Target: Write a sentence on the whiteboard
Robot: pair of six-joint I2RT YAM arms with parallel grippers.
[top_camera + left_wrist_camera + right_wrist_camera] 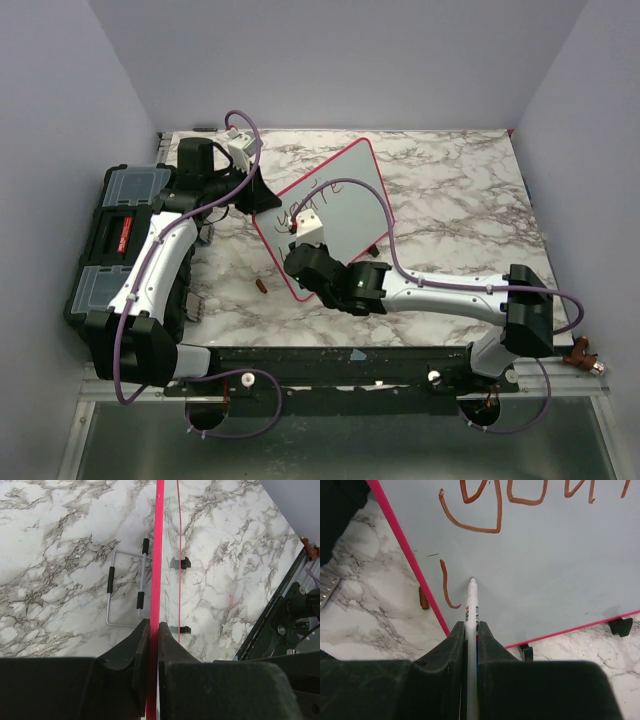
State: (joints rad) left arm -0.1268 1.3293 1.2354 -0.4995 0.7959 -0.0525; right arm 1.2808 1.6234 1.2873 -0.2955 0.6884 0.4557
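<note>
L gripper (154, 626): jaws pressed onto the whiteboard (161, 555) frame, which runs edge-on btw the fingers. R gripper (471, 627): pinching a white marker (471, 600), tip at the board face just right of a short brown stroke (446, 587). Board stands tilted mid marble table (450, 200). Count: 1 board, 1 marker, 1 small brown piece (423, 598) on the table by the frame, 2 black feet (622, 626) seen. Top writing is cut off in R wrist view and illegible from above.
</note>
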